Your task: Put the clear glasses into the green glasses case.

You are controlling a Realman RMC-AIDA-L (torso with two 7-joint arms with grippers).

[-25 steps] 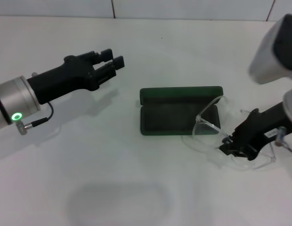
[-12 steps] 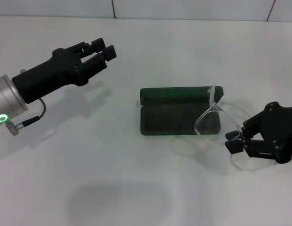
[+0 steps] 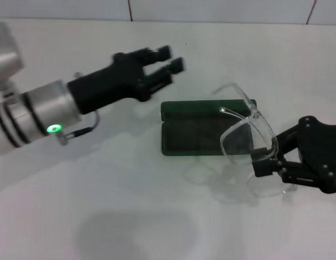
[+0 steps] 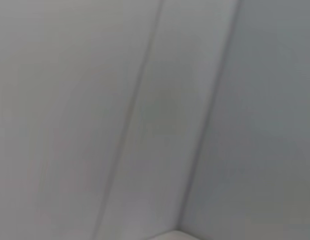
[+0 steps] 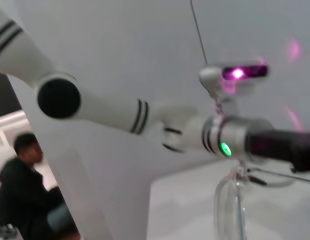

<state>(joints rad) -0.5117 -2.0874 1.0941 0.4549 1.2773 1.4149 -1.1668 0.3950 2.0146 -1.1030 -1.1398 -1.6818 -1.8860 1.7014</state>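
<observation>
Right gripper holds the clear glasses tilted up beside the open green case.

At the lower right of the head view, the right gripper [image 3: 264, 164] is clamped on the clear glasses [image 3: 248, 138] near their middle, with the lenses raised off the white table [image 3: 157, 216] and the thin arms pointing up and back over the right end of the green glasses case [image 3: 198, 130]. The case lies open at the centre of the frame, lid to the rear and dark lining facing up. At the upper left, the left gripper [image 3: 165, 64] hovers above the table just behind the case's left end, its fingers a narrow gap apart and holding nothing. The right wrist view shows part of the glasses at its lower edge.
</observation>
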